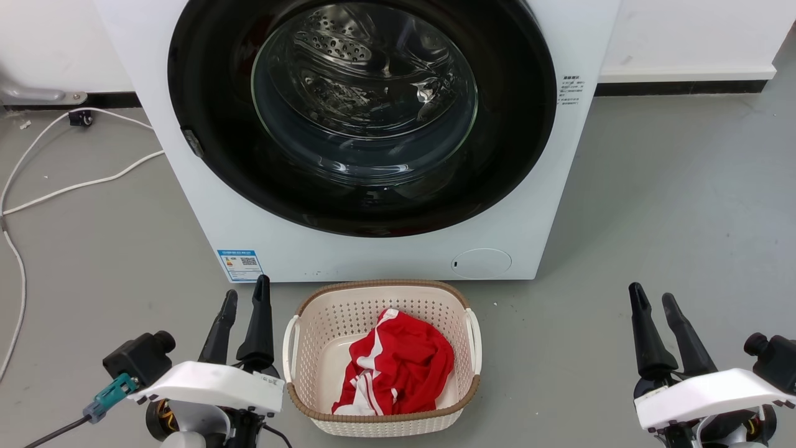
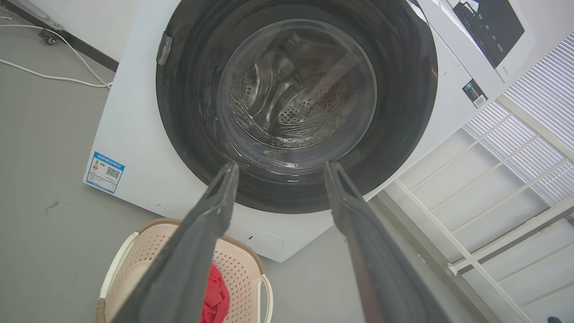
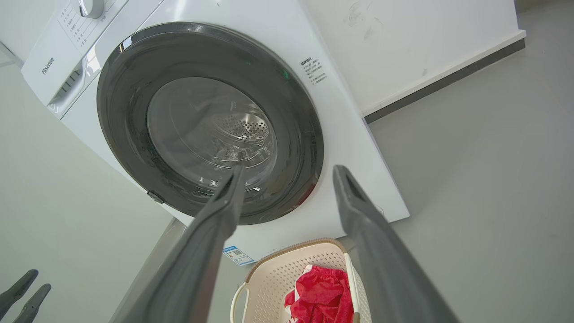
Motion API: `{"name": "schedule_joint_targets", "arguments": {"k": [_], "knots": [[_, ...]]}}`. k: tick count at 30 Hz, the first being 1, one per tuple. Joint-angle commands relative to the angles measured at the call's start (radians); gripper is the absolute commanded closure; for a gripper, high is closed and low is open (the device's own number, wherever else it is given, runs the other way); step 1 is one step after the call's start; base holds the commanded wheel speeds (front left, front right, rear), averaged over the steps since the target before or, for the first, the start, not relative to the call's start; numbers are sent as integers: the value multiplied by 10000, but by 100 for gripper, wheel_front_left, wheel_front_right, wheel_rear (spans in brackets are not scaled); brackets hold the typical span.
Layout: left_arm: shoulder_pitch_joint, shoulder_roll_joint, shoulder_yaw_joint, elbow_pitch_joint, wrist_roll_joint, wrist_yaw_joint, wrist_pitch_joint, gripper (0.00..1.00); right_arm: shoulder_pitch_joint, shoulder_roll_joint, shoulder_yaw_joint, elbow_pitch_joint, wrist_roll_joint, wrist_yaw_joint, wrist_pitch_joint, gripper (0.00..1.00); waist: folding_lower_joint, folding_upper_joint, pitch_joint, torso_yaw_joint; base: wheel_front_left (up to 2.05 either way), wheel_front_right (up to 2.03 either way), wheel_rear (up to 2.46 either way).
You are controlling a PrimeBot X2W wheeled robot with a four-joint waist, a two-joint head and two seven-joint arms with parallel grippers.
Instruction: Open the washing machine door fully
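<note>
The washing machine (image 1: 186, 205) stands white and boxy straight ahead. Its washing machine door (image 1: 364, 112), a glossy black disc with a clear glass bowl, lies shut flat against the front, and the steel drum shows through the glass. A small grey catch (image 1: 193, 142) sits on the door's left rim. My left gripper (image 1: 247, 286) is open low at the left, well short of the machine. My right gripper (image 1: 650, 292) is open low at the right, over the floor. The wrist views frame the door (image 2: 296, 98) (image 3: 208, 123) between open, empty fingers (image 2: 281, 166) (image 3: 289, 169).
A cream perforated basket (image 1: 311, 311) holding a red and white garment (image 1: 398, 367) sits on the grey floor just before the machine, between my arms. A white cable (image 1: 81, 183) trails on the floor at the left. A round white cap (image 1: 481, 262) is low on the machine front.
</note>
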Motion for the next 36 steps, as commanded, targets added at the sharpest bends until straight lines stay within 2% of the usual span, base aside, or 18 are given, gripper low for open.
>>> {"name": "schedule_joint_targets", "arguments": {"k": [1, 13, 36], "knots": [[-211, 17, -53, -83, 390, 14, -111, 0, -26, 8, 19, -199, -407, 0, -86, 0, 0, -1, -5, 3, 0, 0, 0], [-163, 10, -192, 34, 1872, 92, -433, 0, 108, 30, 120, -388, -1915, 0, -234, 0, 0, -1, -32, 12, 0, 0, 0], [-225, -2, -366, 170, 4053, 294, -943, 0, 255, 63, 202, -512, -4247, -1, -278, 0, 0, -1, -23, 4, 0, 0, 0]]}}
